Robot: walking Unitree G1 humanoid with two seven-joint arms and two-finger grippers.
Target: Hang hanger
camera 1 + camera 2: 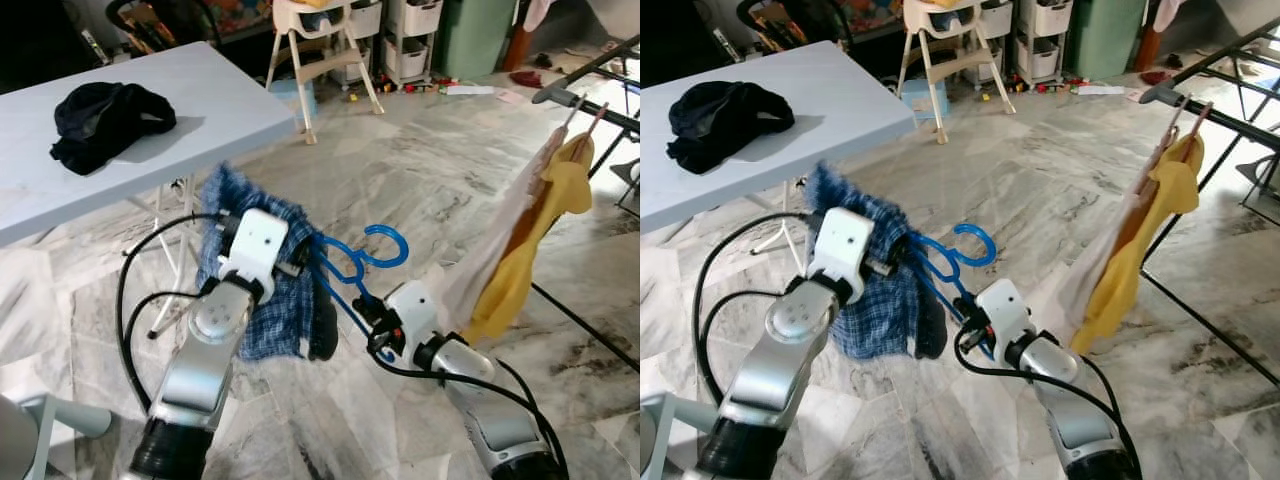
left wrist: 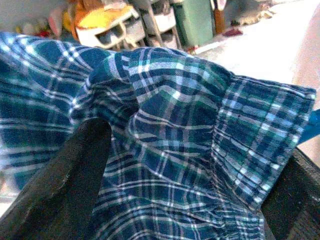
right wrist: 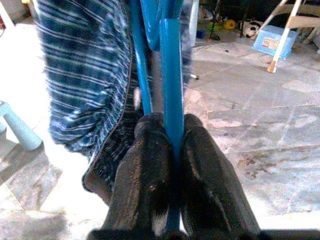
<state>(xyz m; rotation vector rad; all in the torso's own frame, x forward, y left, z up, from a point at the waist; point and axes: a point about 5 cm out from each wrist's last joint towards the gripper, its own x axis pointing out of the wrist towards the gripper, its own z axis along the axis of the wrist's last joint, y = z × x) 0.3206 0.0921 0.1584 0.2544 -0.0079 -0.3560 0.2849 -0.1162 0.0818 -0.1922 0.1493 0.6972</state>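
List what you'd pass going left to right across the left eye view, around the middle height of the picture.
Black clothes on the table → checked cloth → blue hanger → yellow garment on the drying rack.

A blue plastic hanger (image 1: 352, 270) tilts in mid-air above the marble floor, hook up, a blue plaid garment (image 1: 262, 285) draped over one end.

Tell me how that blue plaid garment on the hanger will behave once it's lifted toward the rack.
The plaid garment is probably floppy: it bunches and droops around the left pincer. It seems light, hanging from the thin blue hanger. It may slide along the hanger, which the right pincer clamps by one bar.
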